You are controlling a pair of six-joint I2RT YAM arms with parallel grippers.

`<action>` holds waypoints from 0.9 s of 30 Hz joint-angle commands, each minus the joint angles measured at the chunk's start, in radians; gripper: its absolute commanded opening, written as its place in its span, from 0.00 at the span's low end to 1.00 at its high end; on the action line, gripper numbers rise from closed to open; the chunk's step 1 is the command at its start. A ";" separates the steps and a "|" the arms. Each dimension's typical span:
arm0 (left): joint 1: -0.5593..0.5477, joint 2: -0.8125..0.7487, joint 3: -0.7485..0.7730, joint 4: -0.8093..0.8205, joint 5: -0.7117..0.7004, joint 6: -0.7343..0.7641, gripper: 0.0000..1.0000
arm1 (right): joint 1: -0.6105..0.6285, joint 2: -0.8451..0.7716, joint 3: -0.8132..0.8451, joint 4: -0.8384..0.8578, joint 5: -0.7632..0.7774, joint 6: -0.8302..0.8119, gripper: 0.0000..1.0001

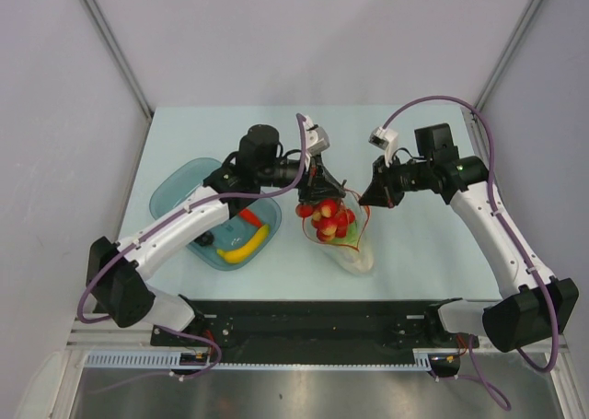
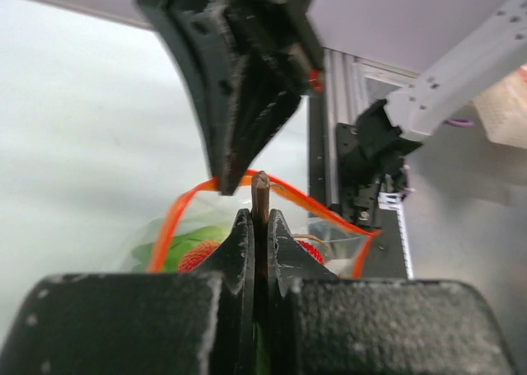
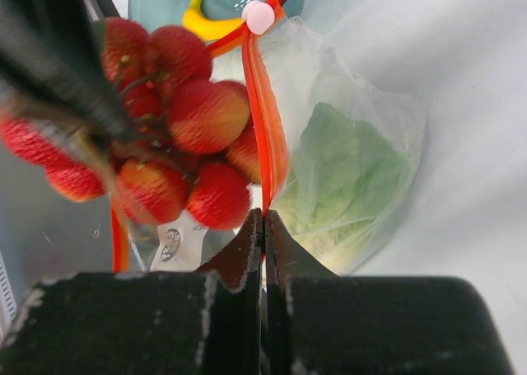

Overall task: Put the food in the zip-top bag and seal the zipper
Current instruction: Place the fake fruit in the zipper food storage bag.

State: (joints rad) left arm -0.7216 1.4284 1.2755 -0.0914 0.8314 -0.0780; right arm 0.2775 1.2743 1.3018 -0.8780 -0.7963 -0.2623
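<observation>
We saw a pale mint tabletop (image 1: 276, 129). A translucent teal rounded-square plastic bowl (image 1: 175, 189) sat on it left of the left gripper's fingers (image 1: 317, 181). A clear crinkly plastic pouch (image 1: 355, 256) rested its bottom end between those and the right gripper's fingers (image 1: 371, 194), nearer the bases.

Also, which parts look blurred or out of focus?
Right wrist view: the red berry cluster blurs at the left, the cabbage is sharper. Left wrist view: the left claw is soft near the lens. Top external view: even light, sharp.
</observation>
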 commanded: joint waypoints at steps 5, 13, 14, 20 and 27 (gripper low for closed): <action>0.002 -0.034 0.030 0.047 -0.212 0.105 0.00 | -0.009 -0.015 0.011 -0.033 -0.041 -0.071 0.00; -0.022 -0.017 0.039 -0.039 -0.175 0.352 0.00 | -0.035 0.008 0.039 -0.032 -0.093 -0.055 0.00; -0.032 -0.017 0.047 -0.041 -0.178 0.369 0.00 | -0.041 0.011 0.040 -0.030 -0.096 -0.052 0.00; -0.153 -0.011 0.067 -0.088 -0.251 0.579 0.00 | -0.058 0.031 0.042 -0.029 -0.144 -0.029 0.00; -0.266 0.053 0.073 -0.235 -0.299 0.900 0.00 | -0.072 0.034 0.040 -0.032 -0.198 -0.014 0.00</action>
State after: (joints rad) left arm -0.9512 1.4342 1.2984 -0.2382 0.5655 0.5888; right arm 0.2150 1.3113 1.3025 -0.9089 -0.9264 -0.2878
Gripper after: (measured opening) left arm 0.027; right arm 0.009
